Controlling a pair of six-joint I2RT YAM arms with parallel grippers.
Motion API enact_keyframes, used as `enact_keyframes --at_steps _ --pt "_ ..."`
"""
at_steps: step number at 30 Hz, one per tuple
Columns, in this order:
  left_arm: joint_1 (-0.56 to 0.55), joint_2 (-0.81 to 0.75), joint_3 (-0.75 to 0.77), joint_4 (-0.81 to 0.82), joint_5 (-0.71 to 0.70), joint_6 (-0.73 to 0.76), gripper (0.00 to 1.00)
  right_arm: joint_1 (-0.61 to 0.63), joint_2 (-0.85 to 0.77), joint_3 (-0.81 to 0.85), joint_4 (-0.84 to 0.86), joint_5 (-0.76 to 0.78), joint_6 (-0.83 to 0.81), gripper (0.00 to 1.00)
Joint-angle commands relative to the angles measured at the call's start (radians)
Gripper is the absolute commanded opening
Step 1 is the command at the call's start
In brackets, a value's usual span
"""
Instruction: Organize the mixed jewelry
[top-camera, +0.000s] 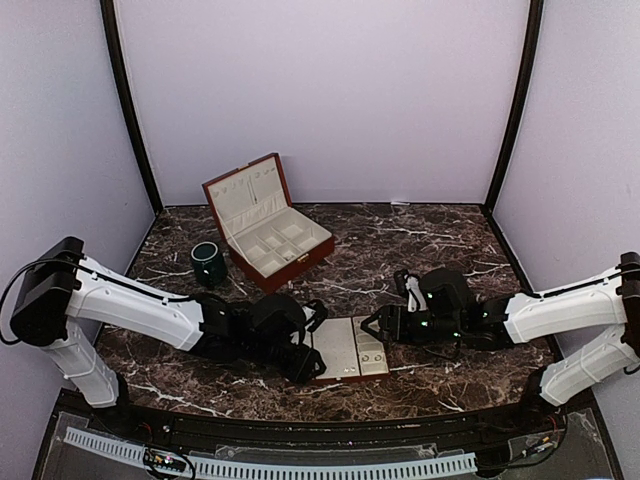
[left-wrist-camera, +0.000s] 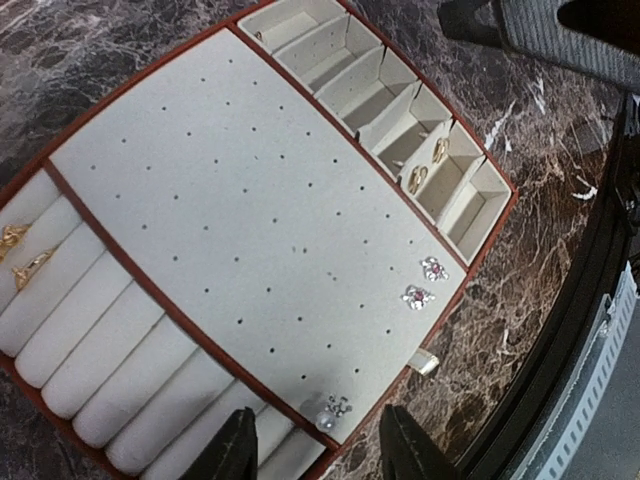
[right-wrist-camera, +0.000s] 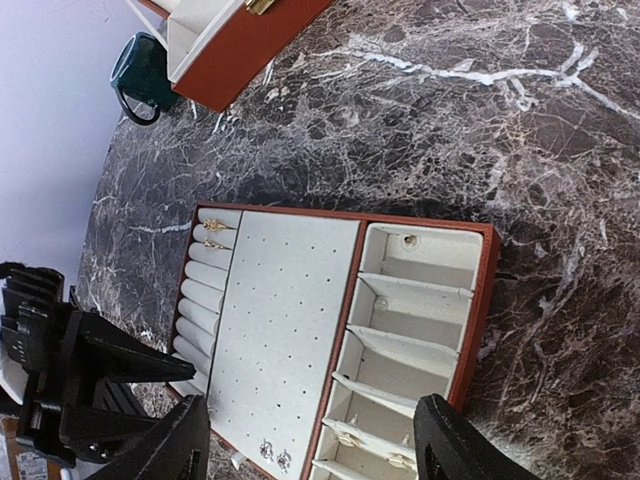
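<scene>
Hanging low over the tray (top-camera: 345, 345), the left claw (left-wrist-camera: 320, 455) has its two dark fingers (left-wrist-camera: 235, 445) apart, and nothing sits between them. A small pearl piece (left-wrist-camera: 333, 410) lies on the tray just past the fingertips, at the edge of the flat panel (left-wrist-camera: 230, 200) with the little holes. Whether a finger touches it cannot be told. Two flower studs (left-wrist-camera: 433, 268) sit side by side on the same panel, near the corner by the small bins (left-wrist-camera: 350, 80). Two gold rings (left-wrist-camera: 32, 265) rest on the soft white rolls (left-wrist-camera: 100, 330) along one side of the tray. Two gold earrings (left-wrist-camera: 418, 178) lie close together in the bins on the other side; whether they share one bin cannot be told. The right wrist view shows tiny pale bits in two more bins, too small to name. The right claw (right-wrist-camera: 310, 450) hangs by the bin side of the tray with its fingers spread wide, and it holds nothing. The tray lies flat on the dark marble table (top-camera: 450, 240) between the two arms. Behind it, well apart, a red-brown box (top-camera: 268, 220) stands open with its lid up. A dark green cup (top-camera: 207, 262) stands just beside the box, on its left.
</scene>
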Motion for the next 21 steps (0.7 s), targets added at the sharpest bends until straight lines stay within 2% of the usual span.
enact_keyframes --at_steps 1,4,11,21 --pt "0.002 -0.081 0.004 -0.04 -0.041 0.008 0.46 -0.003 0.005 0.026 0.046 -0.006 -0.014 0.71" --pt "0.002 -0.09 0.005 -0.038 -0.03 0.005 0.42 -0.003 0.006 0.029 0.047 -0.009 -0.016 0.71" --pt "0.001 -0.071 -0.001 -0.001 -0.006 -0.003 0.18 -0.003 0.008 0.026 0.051 -0.012 -0.016 0.71" --pt "0.001 -0.028 0.013 0.004 -0.007 -0.007 0.09 -0.003 0.006 0.021 0.051 -0.009 -0.013 0.71"
